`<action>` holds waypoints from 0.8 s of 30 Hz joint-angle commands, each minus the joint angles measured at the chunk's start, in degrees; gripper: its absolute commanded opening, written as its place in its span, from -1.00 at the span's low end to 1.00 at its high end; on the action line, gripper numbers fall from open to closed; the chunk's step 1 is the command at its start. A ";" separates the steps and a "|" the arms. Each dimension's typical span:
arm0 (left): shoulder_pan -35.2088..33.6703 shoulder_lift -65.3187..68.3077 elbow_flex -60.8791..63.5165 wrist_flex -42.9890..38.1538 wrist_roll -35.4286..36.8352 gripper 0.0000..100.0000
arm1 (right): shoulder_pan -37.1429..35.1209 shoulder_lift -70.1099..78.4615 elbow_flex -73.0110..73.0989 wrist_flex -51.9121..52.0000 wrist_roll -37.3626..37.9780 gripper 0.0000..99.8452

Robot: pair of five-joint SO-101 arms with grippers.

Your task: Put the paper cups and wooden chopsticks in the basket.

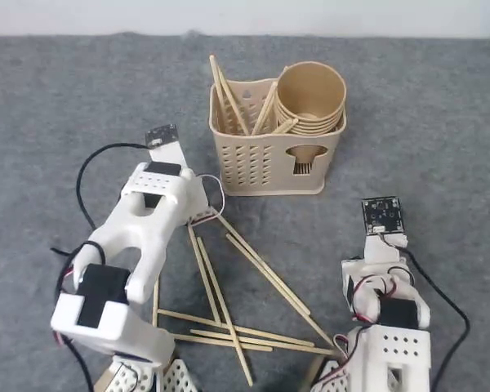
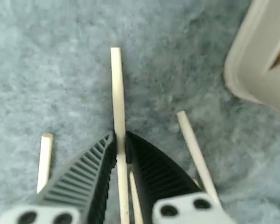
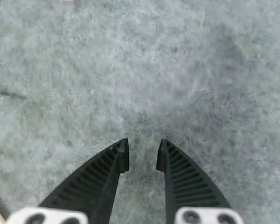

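In the high view the left arm [image 1: 143,224] covers its own gripper and the near ends of several loose chopsticks [image 1: 269,278]; other ends run under the right arm [image 1: 384,327]. In the left wrist view the left gripper [image 2: 120,140] is clamped on a held chopstick [image 2: 116,88], which lies along the carpet [image 1: 65,98] and sticks out past the fingertips; a further stick [image 2: 135,196] is half hidden between the fingers, so its length cannot be told; two neighbouring sticks [image 2: 196,149] lie just beside the jaws, apart from them.

The basket [image 1: 265,167] stands upright near the far side of the carpet, just beyond the left arm; a stack of paper cups [image 1: 310,98] sits in its half nearer the right arm, rims above the wall; basket chopsticks [image 1: 226,94] lean in the other half, tips poking well over the rim.

The right gripper [image 3: 142,156] hangs over bare carpet, fingers a little apart with nothing between them; open carpet lies on both outer sides of the basket, while the loose chopsticks criss-cross the ground between the two arms.
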 commanded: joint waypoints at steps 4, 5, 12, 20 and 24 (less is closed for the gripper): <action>-6.33 -0.97 -6.02 -0.44 -4.31 -0.97 | 0.57 -1.01 0.09 -2.24 0.62 -0.77; -7.38 -0.97 -6.73 -0.44 -5.27 -0.97 | 0.57 -1.01 0.09 -2.24 0.62 -0.77; -10.90 -1.14 -10.51 0.70 -10.90 -0.97 | 0.84 -1.01 0.00 -2.24 0.62 -0.77; -10.90 -16.35 -13.32 7.21 -15.12 -0.97 | 1.01 -1.01 -0.09 -1.98 0.62 -0.77; -10.90 -28.40 -13.32 7.30 -17.93 -0.97 | 1.01 -1.01 0.09 -2.15 0.62 -0.77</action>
